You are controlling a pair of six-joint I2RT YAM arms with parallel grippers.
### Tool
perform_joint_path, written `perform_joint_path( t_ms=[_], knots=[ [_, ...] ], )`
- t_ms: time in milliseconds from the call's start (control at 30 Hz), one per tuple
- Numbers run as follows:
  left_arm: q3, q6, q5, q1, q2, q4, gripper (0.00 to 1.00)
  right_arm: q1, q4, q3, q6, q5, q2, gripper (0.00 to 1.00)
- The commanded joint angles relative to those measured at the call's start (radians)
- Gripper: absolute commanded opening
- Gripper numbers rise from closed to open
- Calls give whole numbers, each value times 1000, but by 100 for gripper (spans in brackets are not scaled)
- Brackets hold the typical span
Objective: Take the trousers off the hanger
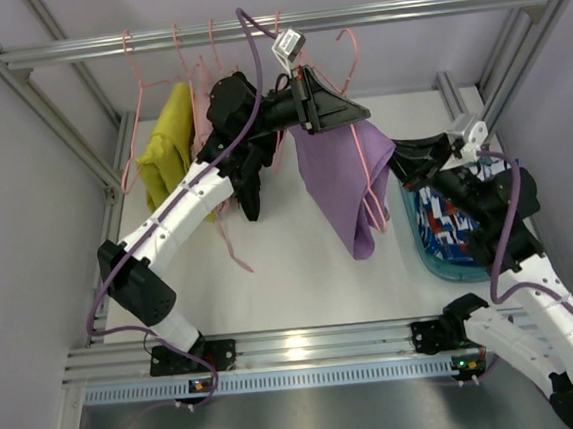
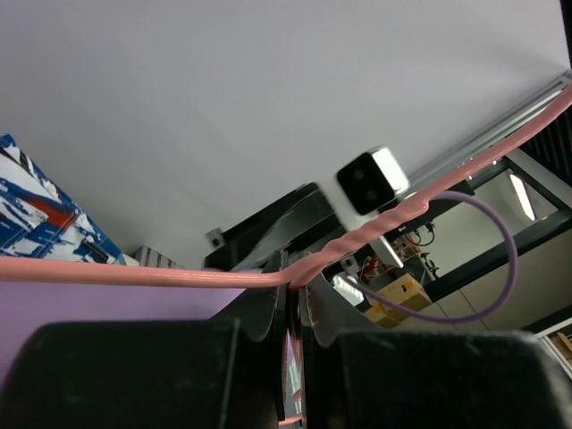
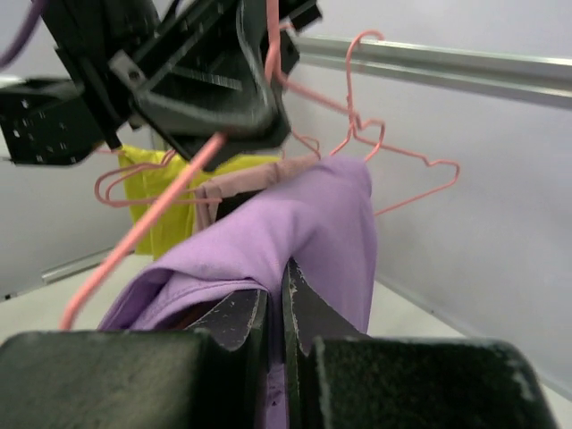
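The purple trousers (image 1: 342, 184) hang over a pink wire hanger (image 1: 367, 172) held off the rail, mid-table. My left gripper (image 1: 348, 115) is shut on the hanger's neck; in the left wrist view the pink hanger wire (image 2: 134, 274) runs across the closed jaws (image 2: 300, 295). My right gripper (image 1: 399, 161) is shut on the right edge of the trousers; in the right wrist view purple cloth (image 3: 286, 232) is pinched between the jaws (image 3: 282, 299), with the left gripper's body (image 3: 192, 76) above.
The metal rail (image 1: 280, 24) at the back carries more pink hangers with a yellow garment (image 1: 167, 150), a pink one and a black one (image 1: 249, 183). A teal basket (image 1: 416, 238) with patterned cloth (image 1: 440, 223) stands at the right.
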Motion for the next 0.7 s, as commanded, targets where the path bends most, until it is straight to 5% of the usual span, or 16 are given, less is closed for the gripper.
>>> perform_joint_path(
  t_ms=[0,667],
  knots=[
    [-26,53,32,0,-44,91,0,-6,12,107,-4,91,-69,0],
    [-208,131,54,-1,-81,33,0,-6,-37,251,-86,412,-126,0]
  ],
)
